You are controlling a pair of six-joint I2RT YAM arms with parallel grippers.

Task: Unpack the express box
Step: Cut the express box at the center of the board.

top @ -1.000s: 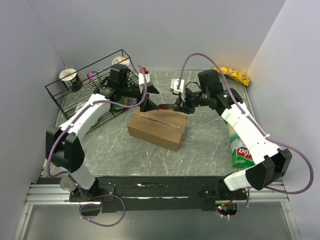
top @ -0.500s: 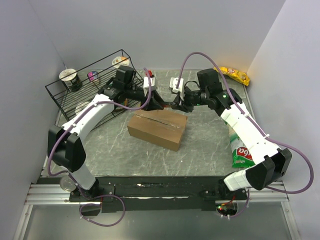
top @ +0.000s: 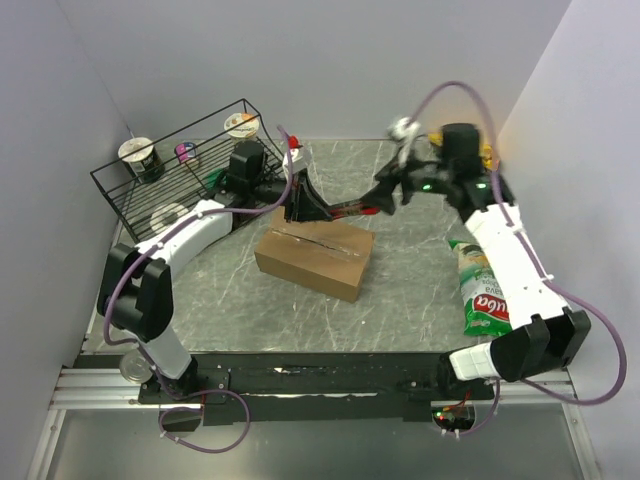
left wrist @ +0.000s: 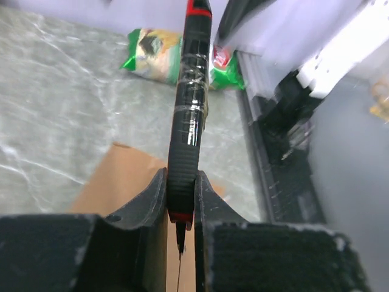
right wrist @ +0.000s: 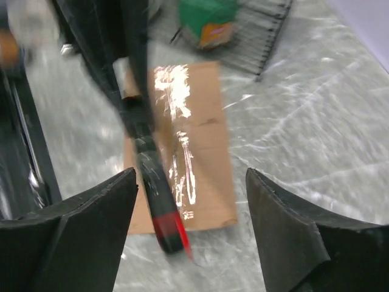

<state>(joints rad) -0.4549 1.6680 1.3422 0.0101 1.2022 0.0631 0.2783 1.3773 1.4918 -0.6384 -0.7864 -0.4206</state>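
Clenched on a pen-shaped tool (left wrist: 191,109), the left gripper (left wrist: 181,196) sits just past the far edge of the cardboard box (top: 315,255), right of the black wire rack (top: 175,190) that stands at the far left of the table (top: 400,290). Two paper cups (top: 137,152) stand in that rack, and a green packet (right wrist: 209,21) lies in it too. The left wrist view shows both fingers (left wrist: 152,198) pressed flat against the black barrel, with a thin point sticking out below them and a red end at the other tip.

From above, the left gripper (top: 297,205) holds the tool (top: 340,210) level, and it reaches rightward over the box's far side.

The box lies at the middle of the table, turned at an angle, resting flat. Its flaps are closed, and shiny clear tape runs along the centre seam (right wrist: 176,134).

Right of the tool's red end, the right gripper (top: 388,188) hangs above the table with its jaws spread wide and nothing grasped. In its own blurred view, the right gripper (right wrist: 191,176) has the tool and the box (right wrist: 209,158) below the gap.

A green snack bag (top: 482,300) lies flat at the right side of the table, well apart from the box. A yellow packet (top: 488,152) shows at the far right corner, mostly hidden by the arm.
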